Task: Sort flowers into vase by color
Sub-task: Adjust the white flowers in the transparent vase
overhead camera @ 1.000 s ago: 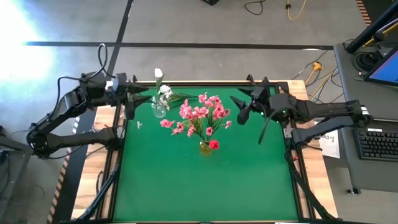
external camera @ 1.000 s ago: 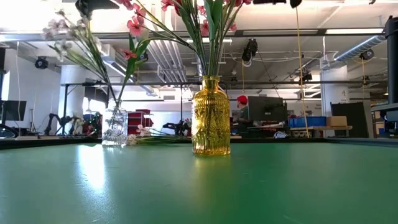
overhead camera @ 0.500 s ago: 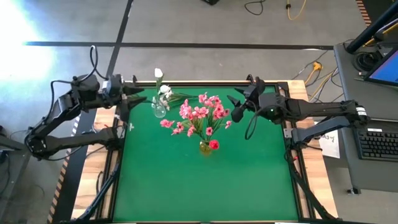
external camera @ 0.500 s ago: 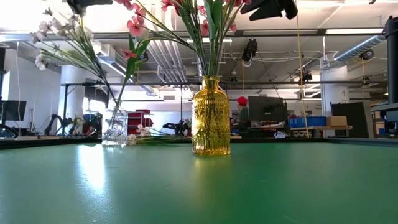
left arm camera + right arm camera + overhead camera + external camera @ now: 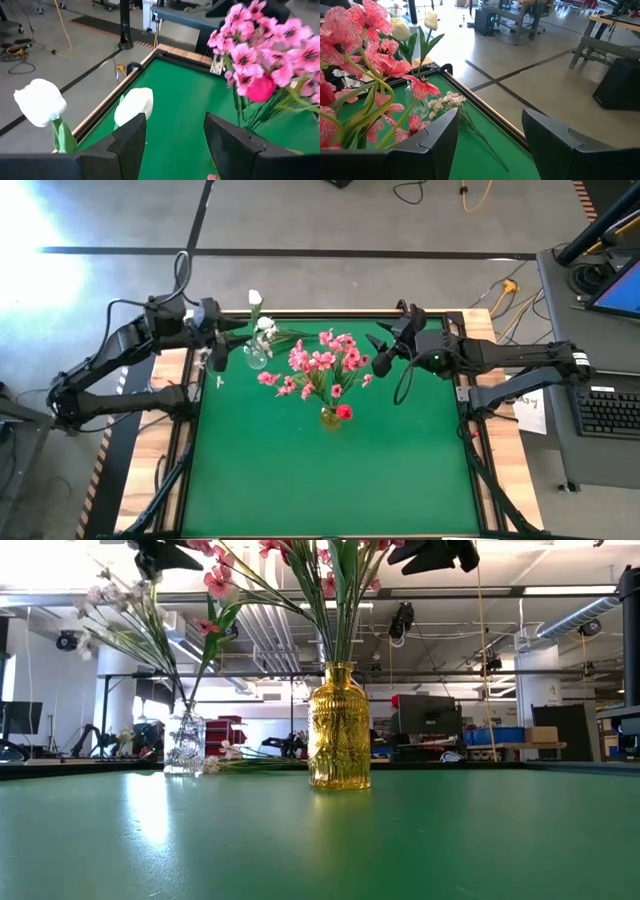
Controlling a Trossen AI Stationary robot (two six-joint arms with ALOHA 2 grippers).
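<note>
A yellow glass vase stands mid-table and holds pink blossom sprays and a red tulip. A clear glass vase at the far left holds white tulips and small white sprays. One white spray lies loose on the table behind the vases. My left gripper hangs open, high beside the clear vase's flowers. My right gripper hangs open, high to the right of the pink sprays. Neither has anything between its fingers.
The green mat lies bare toward its near edge. A raised wooden rim runs along the far edge. A small white blossom hangs near the left edge. Beyond the table's right side stands a desk with a keyboard.
My right gripper has sunk a little and gone toward the pink sprays, then kept still. My left gripper drew back toward the left edge, then came again toward the clear vase and a little down. The white sprays in the clear vase have swayed.
</note>
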